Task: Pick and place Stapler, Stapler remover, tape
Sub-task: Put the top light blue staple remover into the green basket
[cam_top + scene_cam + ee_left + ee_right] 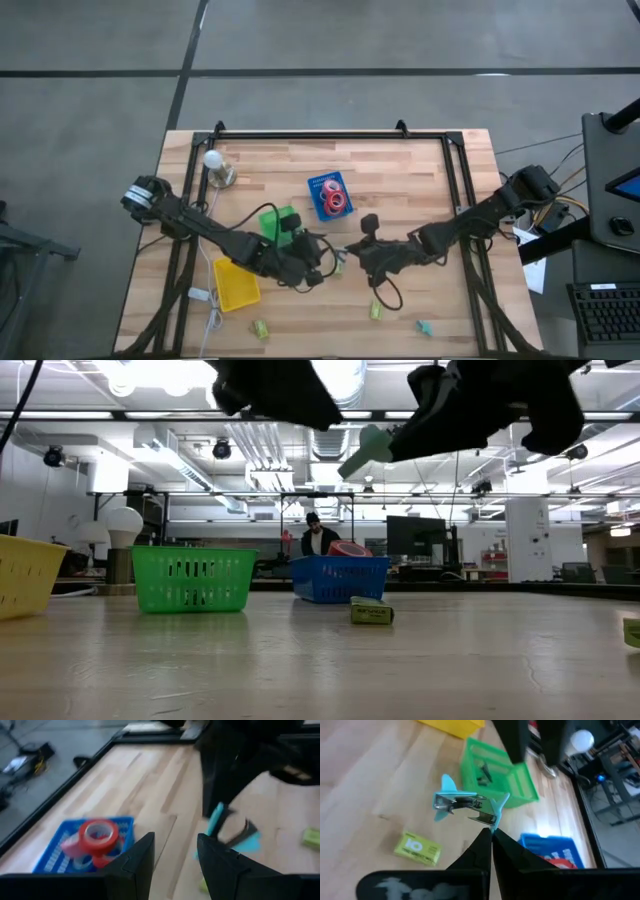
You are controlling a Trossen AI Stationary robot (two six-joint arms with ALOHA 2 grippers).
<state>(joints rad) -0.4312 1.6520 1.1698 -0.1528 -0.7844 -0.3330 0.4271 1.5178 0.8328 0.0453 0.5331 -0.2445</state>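
Both arms met over the middle of the wooden tabletop [420,180], seen from above. Right hand [489,831] had its fingers pinched together on one wing of a teal staple remover [465,804], held in the air above the boards, metal claws facing away from the wrist. In the low view the remover [365,450] hung well clear of the surface.

Left hand [175,851] sat close by, fingers spread apart with nothing between them; the remover [220,822] showed just ahead of it.

Tape rolls [332,200], red-pink, lay in the blue bin [318,186] beyond the two hands. The left wrist view showed one large red roll [99,834] on top of the pile. Green bin [272,218] stood beside the left arm, with small dark items inside [483,772]; could not tell what they were. Yellow bin [236,290] lay nearer the front edge.

Small yellow-green box [418,848] rested on the boards under the held remover. A white bulb lamp [214,164] stood at the far left corner.
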